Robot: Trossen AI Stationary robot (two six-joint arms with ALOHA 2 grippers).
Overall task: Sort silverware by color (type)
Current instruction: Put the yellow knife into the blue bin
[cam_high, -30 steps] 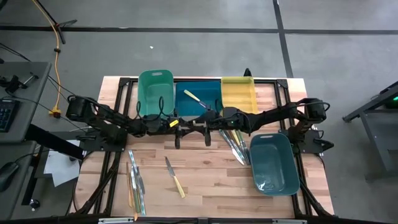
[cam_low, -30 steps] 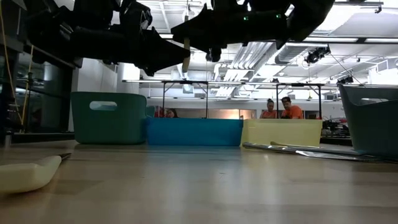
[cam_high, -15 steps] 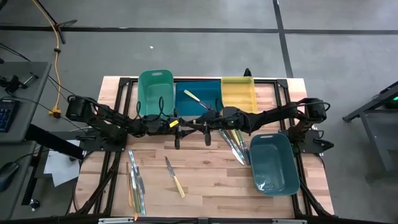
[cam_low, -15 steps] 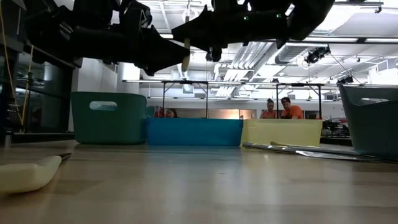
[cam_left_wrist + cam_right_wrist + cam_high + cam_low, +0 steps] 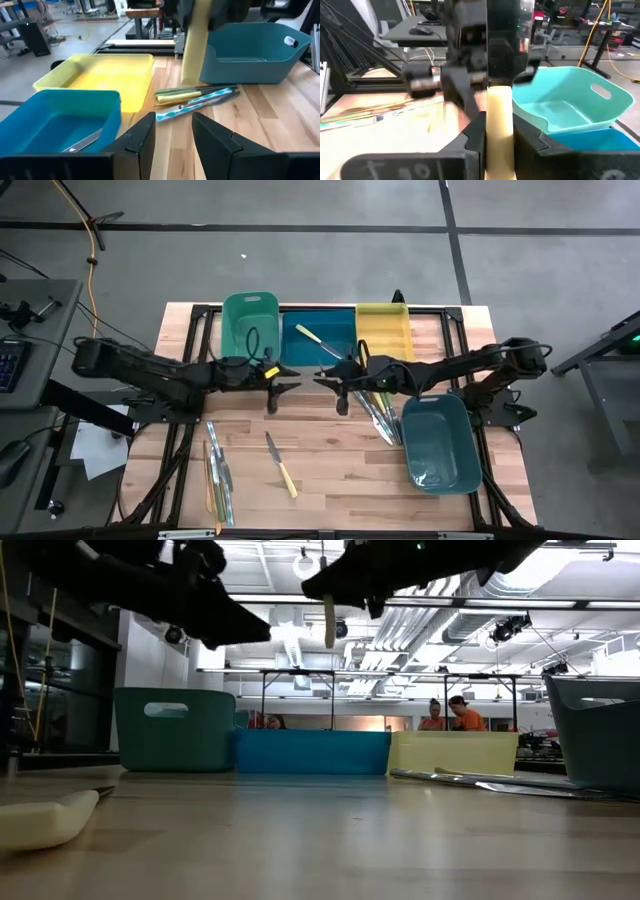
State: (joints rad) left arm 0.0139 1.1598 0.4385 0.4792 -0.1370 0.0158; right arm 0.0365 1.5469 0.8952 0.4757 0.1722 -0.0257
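My right gripper [image 5: 338,387] hovers over the table's middle, shut on a pale yellow-handled utensil [image 5: 328,622] that hangs upright. My left gripper [image 5: 277,387] stands a little to its left, open [image 5: 172,127], with nothing between its fingers. More silverware lies flat on the table. There is a bundle [image 5: 378,412] beside the teal bin, a single yellow-handled knife [image 5: 282,465] near the middle, and a group [image 5: 217,475] at the near left. Another utensil [image 5: 312,340] lies in the blue bin. My right gripper pinches the utensil's pale yellow handle [image 5: 500,117] between its two fingers. The fingers reach in roughly level from the table's right and lie across the handle. The utensil is upright and lifted well clear of the table, its handle end [image 5: 328,638] hanging below the fingers.
Along the far edge stand a green bin [image 5: 250,330], a blue bin [image 5: 335,330] and a yellow bin [image 5: 383,330]. A teal bin [image 5: 440,442] sits at the near right. People show in the room beyond the table.
The two grippers were close together at the utensil. My left gripper has come away from it and drawn back toward the table's left. My right gripper has carried the upright utensil a little up and toward the right.
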